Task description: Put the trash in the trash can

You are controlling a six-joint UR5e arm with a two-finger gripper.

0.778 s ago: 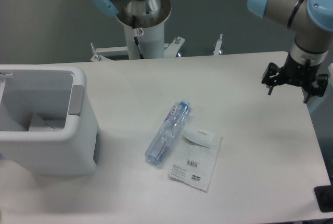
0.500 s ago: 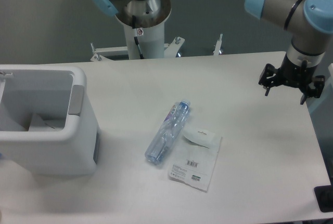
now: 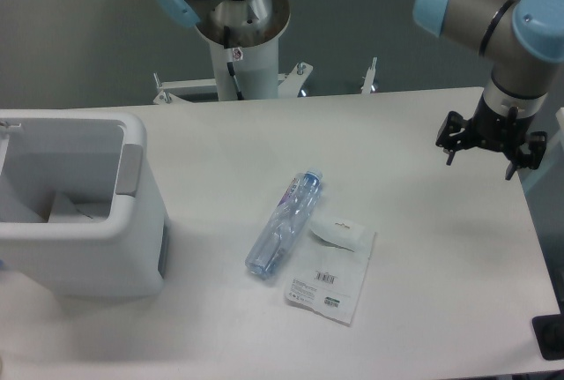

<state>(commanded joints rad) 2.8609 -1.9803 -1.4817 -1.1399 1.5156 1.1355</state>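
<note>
Currently the gripper [image 3: 479, 156] sits at the right of the frame, above the table [image 3: 423, 265] near its right edge, fingers spread apart with nothing between them. Crushed clear bottle [image 3: 285, 221] with blue-purple label lies on its side at centre frame, cap end toward upper right. Flat white packet [image 3: 332, 272] with barcode label lies just beside the bottle on its lower-right side, edges touching or nearly so; cannot tell which. Trash can [image 3: 132, 221] stands at the left of the frame, well apart from both items and from the gripper; its opening faces up, grey inner panel visible.
</note>
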